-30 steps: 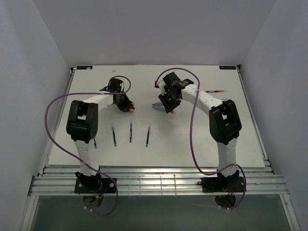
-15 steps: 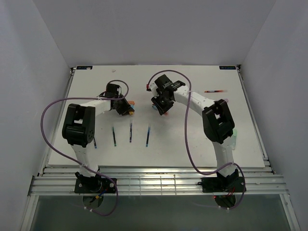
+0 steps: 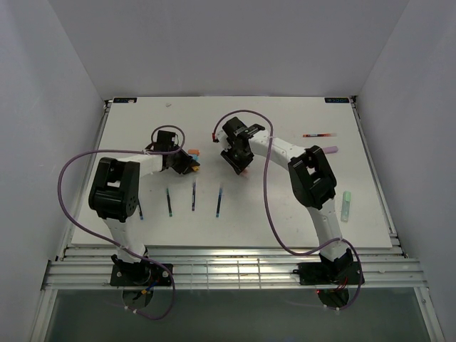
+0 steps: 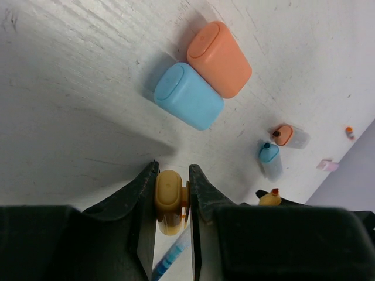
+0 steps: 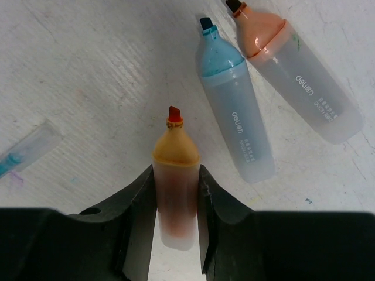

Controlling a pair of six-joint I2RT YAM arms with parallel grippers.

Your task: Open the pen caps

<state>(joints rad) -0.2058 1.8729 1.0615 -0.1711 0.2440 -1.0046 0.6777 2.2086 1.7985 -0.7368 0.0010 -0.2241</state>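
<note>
My left gripper (image 4: 171,170) is shut on a yellow highlighter cap (image 4: 169,193), held just above the table. An orange cap (image 4: 220,58) and a blue cap (image 4: 188,96) lie loose side by side ahead of it. My right gripper (image 5: 176,170) is shut on the barrel of the uncapped yellow highlighter (image 5: 176,193), its red tip pointing forward. An uncapped blue highlighter (image 5: 234,105) and an uncapped orange highlighter (image 5: 299,82) lie beside it. In the top view the left gripper (image 3: 192,166) and the right gripper (image 3: 241,165) are a short way apart at mid-table.
Several thin pens (image 3: 193,196) lie in a row in front of the grippers. A red pen (image 3: 318,135), a purple highlighter (image 3: 329,150) and a green highlighter (image 3: 345,206) lie at the right. The clear capped end of one of the thin pens lies left of the right gripper.
The right arm has swung its elbow leftward and its gripper has come slightly nearer, uncovering the purple and green highlighters. The left arm has folded in a little; both keep their hold.
</note>
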